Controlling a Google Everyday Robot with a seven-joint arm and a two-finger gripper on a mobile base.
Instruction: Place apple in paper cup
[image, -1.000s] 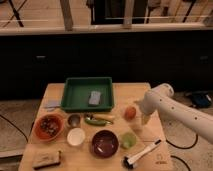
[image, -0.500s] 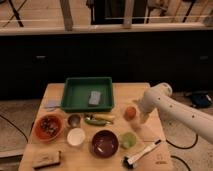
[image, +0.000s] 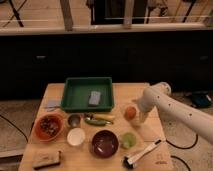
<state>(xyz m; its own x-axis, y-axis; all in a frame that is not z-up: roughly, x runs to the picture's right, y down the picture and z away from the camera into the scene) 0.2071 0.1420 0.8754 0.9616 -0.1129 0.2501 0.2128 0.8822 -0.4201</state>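
The apple (image: 130, 112), small, round and orange-red, rests on the wooden table (image: 117, 90) right of centre. My gripper (image: 141, 117) hangs from the white arm that comes in from the right. It stands open just right of the apple, close against it, holding nothing. A white paper cup (image: 76, 136) stands upright near the front left, well apart from both apple and gripper.
A green tray (image: 76, 95) with a grey sponge (image: 94, 97) sits at the back. Between apple and cup lie a green-yellow vegetable (image: 98, 119), a small metal cup (image: 74, 120), a dark purple bowl (image: 105, 143) and a green cup (image: 128, 140). An orange bowl (image: 48, 126) is left, a brush (image: 142, 154) front right.
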